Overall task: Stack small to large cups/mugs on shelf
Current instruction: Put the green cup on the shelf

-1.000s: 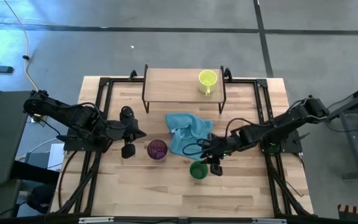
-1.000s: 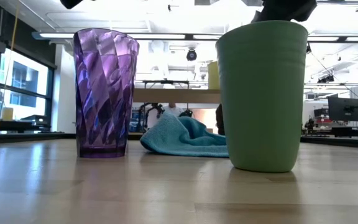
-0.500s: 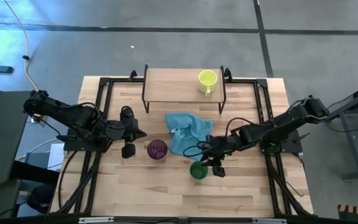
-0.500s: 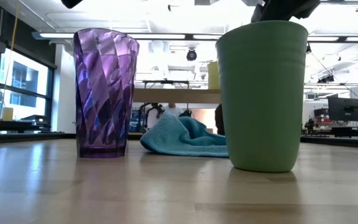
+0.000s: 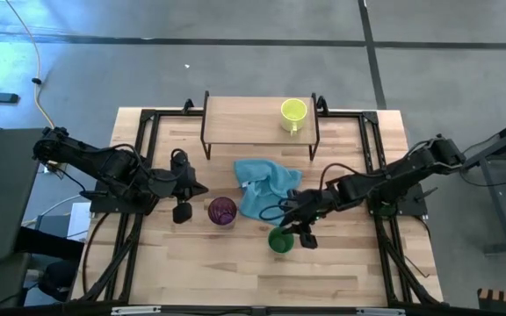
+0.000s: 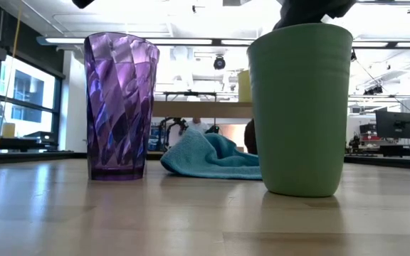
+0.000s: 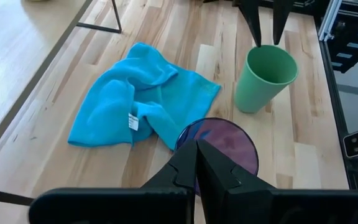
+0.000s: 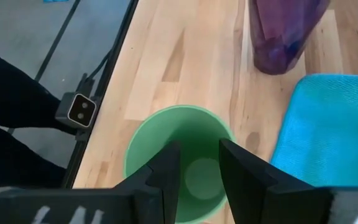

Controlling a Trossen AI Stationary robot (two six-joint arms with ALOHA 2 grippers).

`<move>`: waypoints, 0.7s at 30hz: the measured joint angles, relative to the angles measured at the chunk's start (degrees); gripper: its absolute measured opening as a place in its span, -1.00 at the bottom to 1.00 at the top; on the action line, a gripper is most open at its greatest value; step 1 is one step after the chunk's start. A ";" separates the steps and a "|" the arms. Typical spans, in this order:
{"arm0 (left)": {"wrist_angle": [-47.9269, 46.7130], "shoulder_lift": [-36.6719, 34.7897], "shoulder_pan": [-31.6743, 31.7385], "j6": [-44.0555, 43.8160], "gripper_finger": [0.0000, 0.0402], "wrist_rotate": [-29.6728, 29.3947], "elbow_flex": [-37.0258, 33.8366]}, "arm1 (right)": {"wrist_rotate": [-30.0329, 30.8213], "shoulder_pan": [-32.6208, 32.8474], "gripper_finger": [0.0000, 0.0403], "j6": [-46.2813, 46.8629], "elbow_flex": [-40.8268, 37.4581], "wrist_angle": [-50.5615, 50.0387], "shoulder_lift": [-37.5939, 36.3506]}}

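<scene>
The green cup [image 5: 279, 241] stands upright on the table, in front of the blue cloth; it also shows in the right wrist view [image 8: 179, 162]. My right gripper [image 8: 197, 149] is open just above the cup's mouth, fingers pointing down, apart from the rim; it also shows in the left wrist view [image 7: 266, 37]. The purple tumbler [image 5: 222, 211] stands upright to the left of the cup. My left gripper [image 5: 198, 189] is shut and empty, just left of the tumbler. The yellow-green mug [image 5: 292, 112] stands on the right end of the shelf [image 5: 244, 123].
A crumpled light blue cloth [image 5: 266, 189] lies between the shelf and the two cups. Black frame rails [image 5: 143, 158] run along the table's left and right sides. Bare wooden tabletop [image 5: 235, 272] lies toward the near edge.
My right gripper has shifted a little and now stands over the green cup's mouth. The cup and the tumbler have not moved.
</scene>
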 joint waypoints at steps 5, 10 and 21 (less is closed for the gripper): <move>0.05 0.00 0.01 -0.02 -1.00 -0.01 0.00 | 0.83 -0.73 -0.50 0.28 0.00 -0.25 0.00; 0.07 0.00 0.00 -0.05 -1.00 -0.06 0.00 | 0.71 -1.69 -0.50 1.76 0.00 -1.09 0.00; 0.10 0.00 0.02 -0.02 -1.00 -1.19 0.00 | -3.13 -2.19 -0.50 3.67 1.92 -2.40 1.76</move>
